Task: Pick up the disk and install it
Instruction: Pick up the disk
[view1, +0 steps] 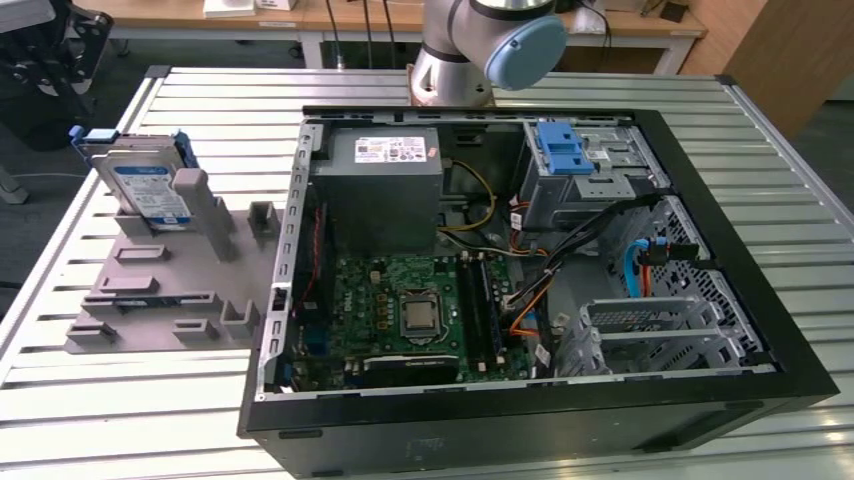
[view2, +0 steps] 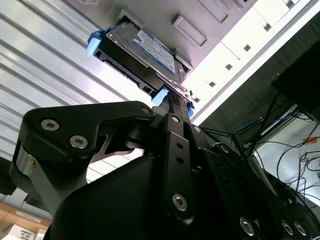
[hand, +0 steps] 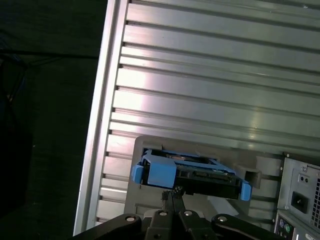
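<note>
The disk (view1: 150, 190) stands on edge in the grey fixture (view1: 147, 295), near the table's (view1: 134, 420) far corner at the exterior view's left, with bare slats around it. The gripper (hand: 172, 192) meets its bracket edge with fingers drawn together; they do not pinch it.

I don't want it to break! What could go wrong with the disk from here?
1. The disk stands leaning in its grey holder; a crooked grab might knock it over.
2. The gripper looks shut, so it could bump the disk.
3. Loose cables in the case might snag it.
</note>
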